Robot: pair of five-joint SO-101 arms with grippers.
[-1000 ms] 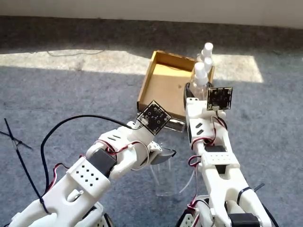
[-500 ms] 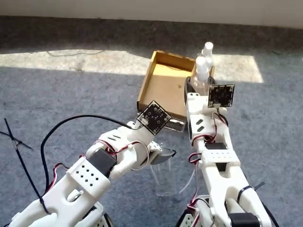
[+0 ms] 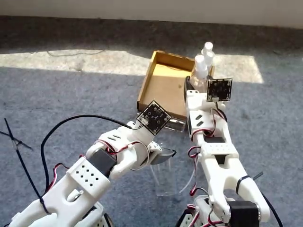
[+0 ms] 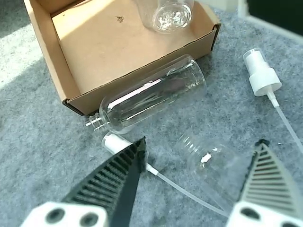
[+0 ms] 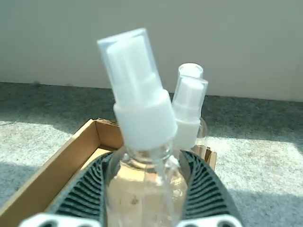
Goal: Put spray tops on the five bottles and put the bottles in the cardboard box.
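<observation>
bottle (image 5: 142,194), capped, clamped in right claw (image 5: 147,163) over box (image 3: 145,80) rim, upper centre; likely next: lower, release. left claw (image 4: 201,144) gapes.

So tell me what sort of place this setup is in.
Likely an ordinary indoor room used as a makeshift robot workspace. The surface is grey carpet running to a plain pale wall, a patch of sunlight falls across it, and a loose black cable trails nearby.

Left gripper (image 4: 202,141) agape (low); right gripper (image 5: 147,163) tight around bottle (image 5: 140,196).
</observation>
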